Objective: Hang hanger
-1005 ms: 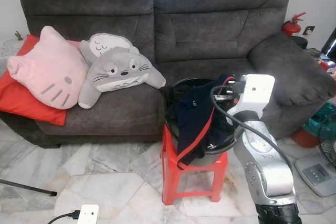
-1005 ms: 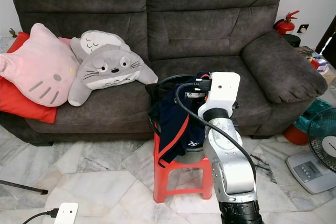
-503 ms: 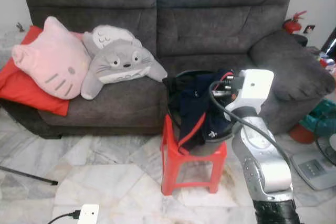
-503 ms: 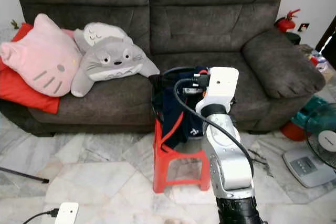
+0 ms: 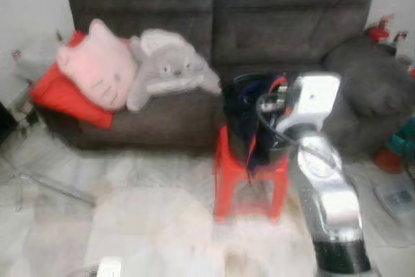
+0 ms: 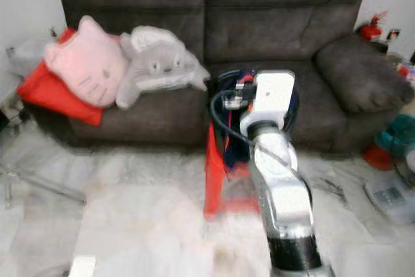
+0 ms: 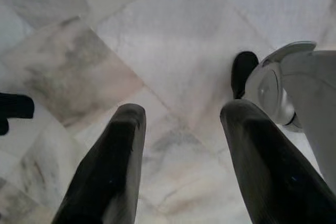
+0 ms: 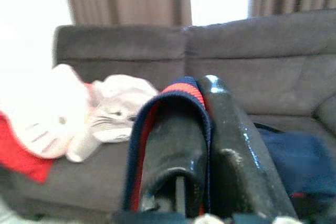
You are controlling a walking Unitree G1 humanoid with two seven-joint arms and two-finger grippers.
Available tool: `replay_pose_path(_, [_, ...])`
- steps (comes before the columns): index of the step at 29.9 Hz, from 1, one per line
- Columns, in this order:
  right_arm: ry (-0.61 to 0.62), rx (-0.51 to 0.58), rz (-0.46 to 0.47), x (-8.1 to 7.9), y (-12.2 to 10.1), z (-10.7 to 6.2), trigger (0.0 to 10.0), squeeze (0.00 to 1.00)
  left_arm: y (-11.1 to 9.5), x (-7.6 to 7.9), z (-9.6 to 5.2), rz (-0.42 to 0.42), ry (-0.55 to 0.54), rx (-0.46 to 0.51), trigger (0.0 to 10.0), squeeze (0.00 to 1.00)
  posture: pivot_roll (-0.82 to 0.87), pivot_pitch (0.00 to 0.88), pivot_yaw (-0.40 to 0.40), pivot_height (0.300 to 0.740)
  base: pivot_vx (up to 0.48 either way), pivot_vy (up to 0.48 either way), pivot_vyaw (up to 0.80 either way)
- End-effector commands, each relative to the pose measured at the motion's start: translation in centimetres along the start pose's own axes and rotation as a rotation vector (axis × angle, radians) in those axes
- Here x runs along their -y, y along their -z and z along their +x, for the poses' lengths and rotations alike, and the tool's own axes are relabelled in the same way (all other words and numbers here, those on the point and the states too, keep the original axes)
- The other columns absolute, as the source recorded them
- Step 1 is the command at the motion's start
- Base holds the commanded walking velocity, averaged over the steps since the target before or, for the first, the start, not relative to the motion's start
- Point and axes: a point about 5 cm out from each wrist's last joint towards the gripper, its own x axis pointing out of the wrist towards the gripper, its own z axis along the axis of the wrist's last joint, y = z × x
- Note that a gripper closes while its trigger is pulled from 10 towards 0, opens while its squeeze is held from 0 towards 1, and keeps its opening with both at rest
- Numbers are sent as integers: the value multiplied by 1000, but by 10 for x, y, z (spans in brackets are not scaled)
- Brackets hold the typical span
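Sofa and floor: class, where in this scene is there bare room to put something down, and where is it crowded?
Free: the sofa's right seat, behind the basin of clothes; the marble floor left of the red stool. Crowded: the left seat, with the pink pillow, grey plush and red cushion; the stool top under the basin, where the right gripper grips cloth.
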Motion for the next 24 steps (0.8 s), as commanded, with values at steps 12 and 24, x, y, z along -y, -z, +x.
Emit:
replay_pose_path(12, [-219,152,50,-31,-27,-1,10000,0,-10,3,1,12,5,29,10000,0,-82,0,19,740,-312,0,0])
replay_pose_path(24, [-409,206,65,-50,-38,-7,10000,0,-10,3,1,13,4,30,10000,0,-86,0,21,740,-312,0,0])
